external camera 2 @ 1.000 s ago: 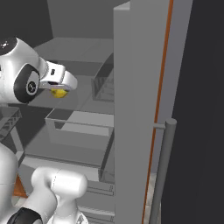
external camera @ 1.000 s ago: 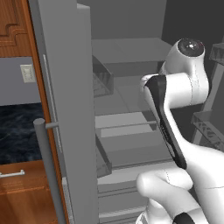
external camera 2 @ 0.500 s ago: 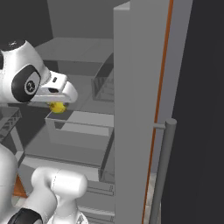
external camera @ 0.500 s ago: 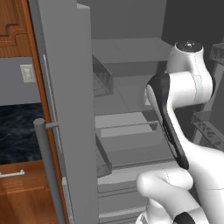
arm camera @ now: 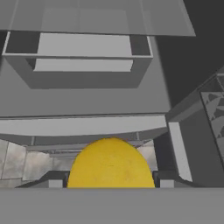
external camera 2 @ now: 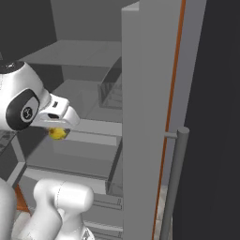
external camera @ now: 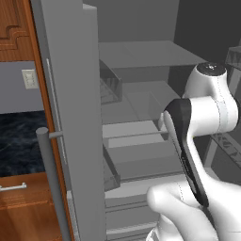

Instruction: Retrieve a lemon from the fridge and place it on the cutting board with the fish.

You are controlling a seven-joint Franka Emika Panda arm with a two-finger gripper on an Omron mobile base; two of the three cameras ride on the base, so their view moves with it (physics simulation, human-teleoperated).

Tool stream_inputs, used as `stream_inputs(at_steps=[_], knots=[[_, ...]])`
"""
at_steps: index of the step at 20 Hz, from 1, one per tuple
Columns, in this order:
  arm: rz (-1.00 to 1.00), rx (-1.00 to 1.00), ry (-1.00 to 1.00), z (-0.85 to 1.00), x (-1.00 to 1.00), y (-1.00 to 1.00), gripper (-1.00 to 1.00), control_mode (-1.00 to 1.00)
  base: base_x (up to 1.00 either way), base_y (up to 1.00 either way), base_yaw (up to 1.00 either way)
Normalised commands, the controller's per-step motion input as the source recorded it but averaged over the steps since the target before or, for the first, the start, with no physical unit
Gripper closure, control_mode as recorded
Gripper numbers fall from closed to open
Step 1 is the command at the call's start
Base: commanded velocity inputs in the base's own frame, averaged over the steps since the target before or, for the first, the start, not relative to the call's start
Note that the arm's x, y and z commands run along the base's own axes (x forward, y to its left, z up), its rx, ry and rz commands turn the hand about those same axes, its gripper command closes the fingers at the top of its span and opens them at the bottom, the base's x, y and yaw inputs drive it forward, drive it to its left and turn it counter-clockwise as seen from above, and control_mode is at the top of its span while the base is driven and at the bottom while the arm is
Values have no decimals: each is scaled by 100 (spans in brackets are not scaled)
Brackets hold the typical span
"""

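Lemon (arm camera: 111, 164), bright yellow, clamped between the fingers of the gripper (external camera 2: 60, 131), held in front of the open fridge (external camera 2: 93, 56) and its grey drawer (arm camera: 78, 57), doors swung wide.

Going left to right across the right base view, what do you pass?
Robot arm → gripper shut on the lemon → open drawer inside the fridge → open fridge door → the door's bar handle.
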Motion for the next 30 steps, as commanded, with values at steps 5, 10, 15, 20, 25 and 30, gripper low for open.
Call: stream_inputs(at_steps=[5,10,15,20,25,30], knots=[[0,4,-1,-8,-9,-5,100,-100,0,0,0],[0,3,0,0,0,0,100,-100,0,0,0],[0,0,2,0,0,0,100,-100,0,0,0],[0,0,2,-6,0,0,100,-100,0,0,0],[0,0,0,0,0,0,100,-100,0,0,0],[0,0,0,0,-2,0,100,-100,0,0,0]])
